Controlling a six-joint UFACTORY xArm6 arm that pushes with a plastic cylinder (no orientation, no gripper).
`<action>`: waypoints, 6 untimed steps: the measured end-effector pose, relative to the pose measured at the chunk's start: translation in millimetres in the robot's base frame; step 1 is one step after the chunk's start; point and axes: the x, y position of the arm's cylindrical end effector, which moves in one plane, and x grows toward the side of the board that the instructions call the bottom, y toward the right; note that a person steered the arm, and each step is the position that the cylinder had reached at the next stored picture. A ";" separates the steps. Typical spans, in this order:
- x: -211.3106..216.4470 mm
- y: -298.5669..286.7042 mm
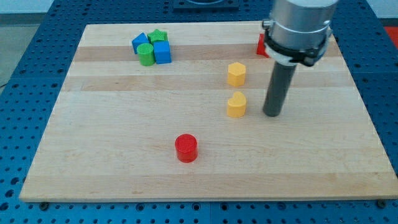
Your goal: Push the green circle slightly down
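Note:
The green circle (146, 55) sits near the view's top left of the wooden board (124, 162), in a tight cluster. It touches a blue block (140, 42) above it, a blue cube (162, 52) on its right and a green star (158, 37) above right. My tip (272, 114) rests on the board far to the right of the cluster, just right of a yellow heart-like block (236, 104).
A yellow hexagon (236, 73) lies above the yellow heart-like block. A red cylinder (186, 148) stands lower in the middle. A red block (262, 45) is partly hidden behind the arm at the top right. Blue matting surrounds the board.

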 end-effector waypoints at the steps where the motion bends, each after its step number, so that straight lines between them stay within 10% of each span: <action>1: -2.0 -68.0; 5: 90.0 -23.1; 6: -20.4 -1.6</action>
